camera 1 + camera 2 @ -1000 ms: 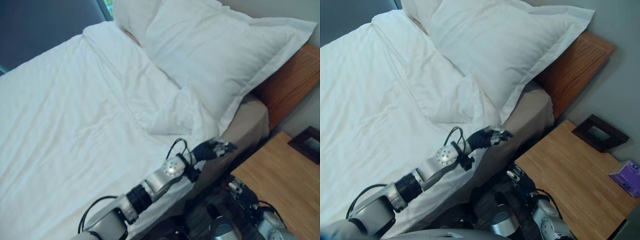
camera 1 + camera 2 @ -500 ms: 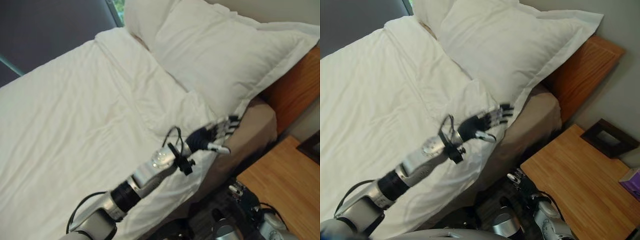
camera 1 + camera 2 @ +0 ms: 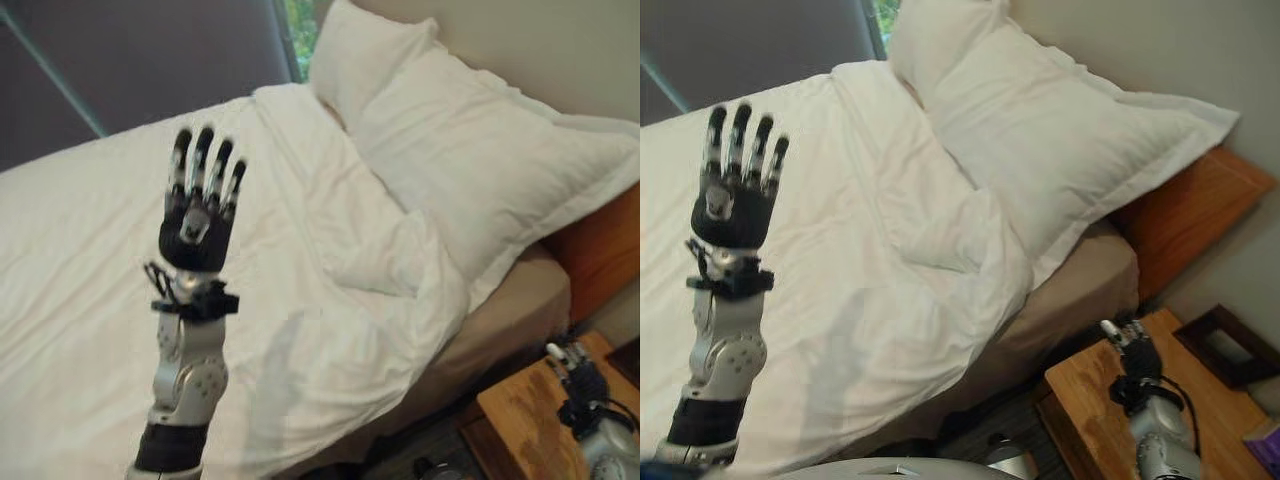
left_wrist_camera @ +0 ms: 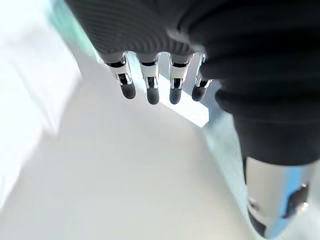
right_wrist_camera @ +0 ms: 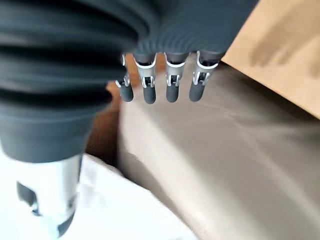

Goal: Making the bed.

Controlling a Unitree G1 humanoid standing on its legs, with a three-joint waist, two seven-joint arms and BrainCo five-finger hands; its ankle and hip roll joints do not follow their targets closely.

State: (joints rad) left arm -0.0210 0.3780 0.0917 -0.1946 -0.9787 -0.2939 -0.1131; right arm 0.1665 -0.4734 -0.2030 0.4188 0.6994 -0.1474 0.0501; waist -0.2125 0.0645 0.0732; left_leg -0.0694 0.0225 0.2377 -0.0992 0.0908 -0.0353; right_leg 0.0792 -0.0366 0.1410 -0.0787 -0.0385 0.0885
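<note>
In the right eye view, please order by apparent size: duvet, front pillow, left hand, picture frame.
1. Duvet
2. Front pillow
3. Left hand, though it is raised near the camera, which enlarges it
4. Picture frame, partly cut off

Soft daylight, wrist views perhaps motion-blurred.

A wooden nightstand (image 3: 1095,400) stands just beside the bed, near its head. A dark picture frame (image 3: 1226,345) lies on its far side, and a purple box (image 3: 1267,440) sits at its outer edge. A grey wall (image 3: 1160,50) rises behind.
</note>
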